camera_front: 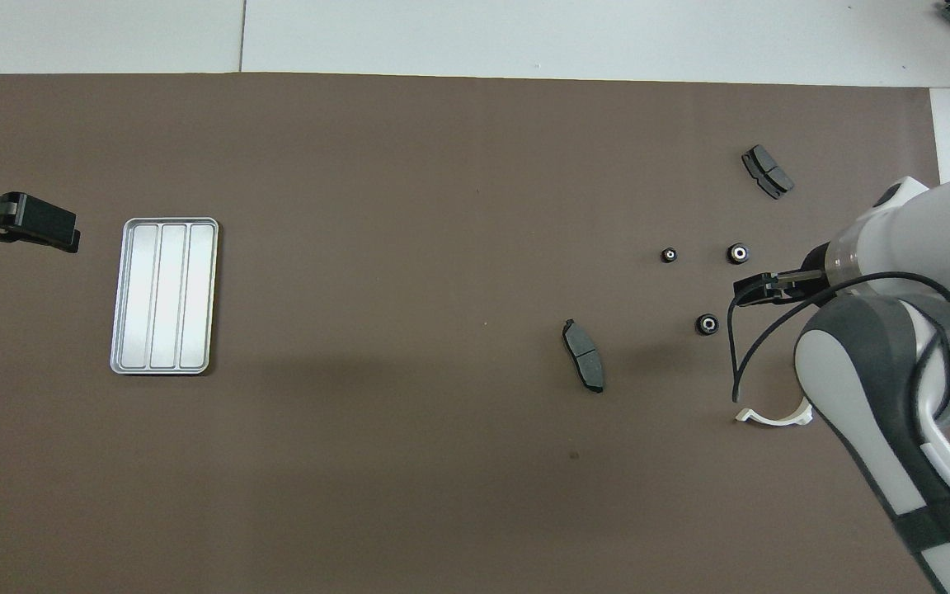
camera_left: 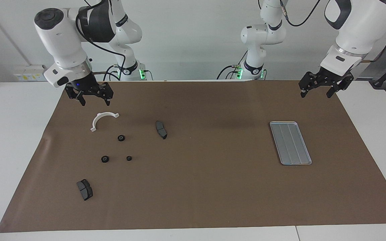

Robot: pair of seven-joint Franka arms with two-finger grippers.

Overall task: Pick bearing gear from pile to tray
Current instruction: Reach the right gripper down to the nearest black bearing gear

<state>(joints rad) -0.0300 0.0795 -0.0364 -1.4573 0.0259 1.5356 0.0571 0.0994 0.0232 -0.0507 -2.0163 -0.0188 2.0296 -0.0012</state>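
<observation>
Three small black bearing gears (camera_left: 121, 137) (camera_left: 105, 159) (camera_left: 129, 158) lie apart on the brown mat, toward the right arm's end; from overhead they show as rings (camera_front: 707, 324) (camera_front: 738, 253) (camera_front: 669, 255). My right gripper (camera_left: 94, 99) (camera_front: 754, 289) hangs open and empty in the air over the mat beside the white arc (camera_left: 103, 119), touching nothing. The silver grooved tray (camera_left: 290, 143) (camera_front: 165, 295) lies bare toward the left arm's end. My left gripper (camera_left: 316, 94) (camera_front: 58, 231) waits open over the mat's corner by the tray.
Two dark grey brake pads lie on the mat: one (camera_left: 161, 129) (camera_front: 584, 367) toward the middle, one (camera_left: 84, 189) (camera_front: 767, 172) farthest from the robots. My right arm's forearm and cable cover part of the white arc (camera_front: 772, 417) from overhead. The brown mat (camera_left: 206, 187) covers the white table.
</observation>
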